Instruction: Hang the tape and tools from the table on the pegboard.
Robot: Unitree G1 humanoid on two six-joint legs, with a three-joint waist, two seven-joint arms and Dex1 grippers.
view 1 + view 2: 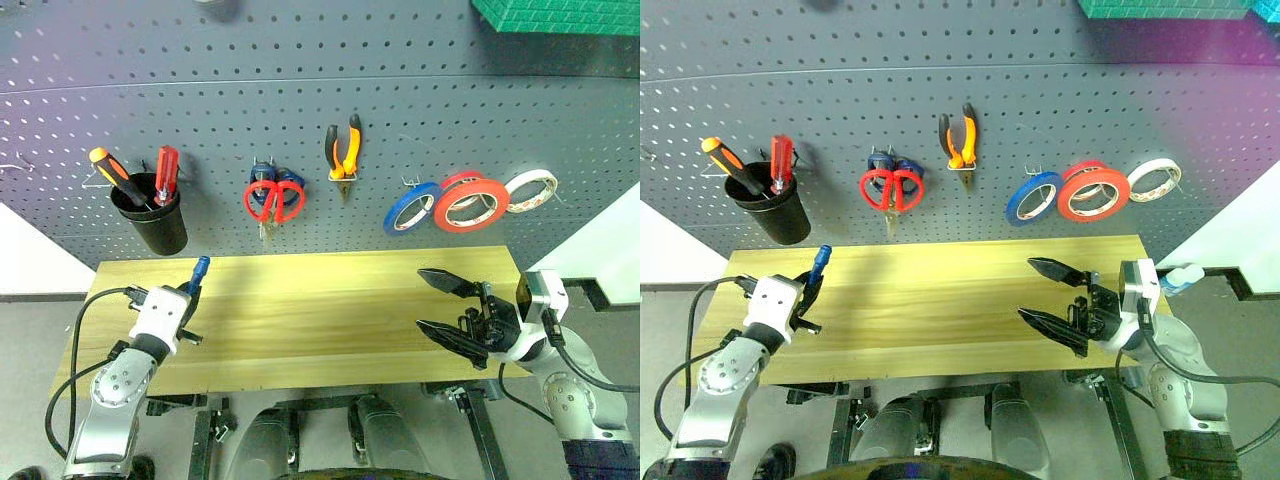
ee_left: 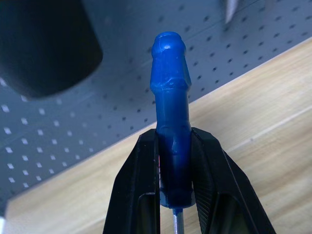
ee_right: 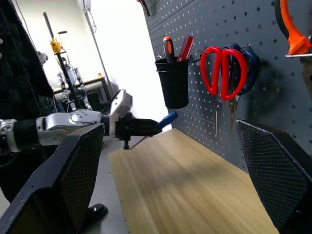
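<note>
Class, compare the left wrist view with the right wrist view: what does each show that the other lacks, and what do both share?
Left wrist view alone: the left gripper's fingers seen close up, clamped on the blue-handled screwdriver, with its metal shaft between them.

Right wrist view alone: the red-handled scissors, the pliers, the screwdrivers standing in the cup, and the right gripper open.

Both: the screwdriver, the black cup, the pegboard and the table.

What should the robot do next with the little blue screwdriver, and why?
Probably lift it toward the black cup on the pegboard. The left gripper is shut on the blue screwdriver, the other screwdrivers stand in that cup, and the tape and other tools already hang.
</note>
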